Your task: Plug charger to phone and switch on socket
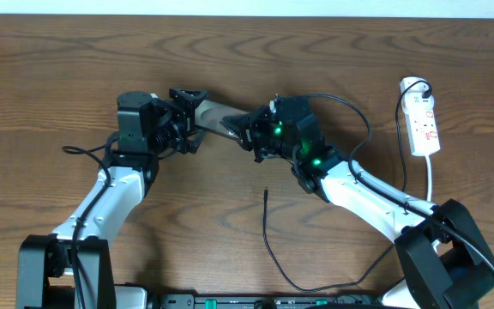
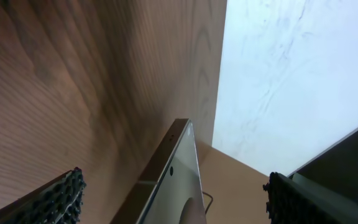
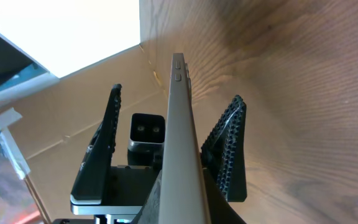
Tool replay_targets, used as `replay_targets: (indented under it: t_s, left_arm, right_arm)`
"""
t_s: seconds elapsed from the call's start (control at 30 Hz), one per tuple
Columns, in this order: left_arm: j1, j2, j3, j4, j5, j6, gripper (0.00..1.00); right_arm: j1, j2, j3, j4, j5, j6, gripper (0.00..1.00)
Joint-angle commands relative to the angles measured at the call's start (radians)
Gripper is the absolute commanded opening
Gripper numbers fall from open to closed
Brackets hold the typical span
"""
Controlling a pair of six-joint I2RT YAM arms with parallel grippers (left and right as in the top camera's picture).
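Glossy phone (image 1: 217, 114), matt wood-grain table (image 1: 58, 77)

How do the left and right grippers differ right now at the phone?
The left gripper is wide open, fingers flanking the phone without touching; the right gripper is shut on the phone. In the overhead view the left gripper sits at the phone's left end, the right gripper at its right end. Both face the same phone.

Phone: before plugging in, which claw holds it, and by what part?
The right claw is shut on the phone by its right end; the left claw stands open around the other end.
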Motion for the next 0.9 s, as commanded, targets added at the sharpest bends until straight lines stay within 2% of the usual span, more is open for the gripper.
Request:
replay_targets:
  t_s: [0.0,0.2,0.5,0.87]
  left_arm:
    - [0.002,0.013,-0.01,0.005,-0.013,-0.013,0.9]
    - [0.002,0.013,-0.01,0.005,-0.006,-0.054,0.9]
    - [0.003,0.013,-0.017,0.005,-0.005,-0.106,0.9]
    - [0.003,0.013,-0.021,0.003,-0.004,-0.107,0.87]
  right_arm:
    - [0.01,-0.005,0.011,0.014,0.007,0.059,0.01]
    - [0.015,-0.005,0.011,0.014,0.008,0.084,0.01]
    - [0.035,-0.005,0.011,0.014,0.009,0.204,0.01]
    - [0.052,-0.005,0.011,0.014,0.027,0.208,0.01]
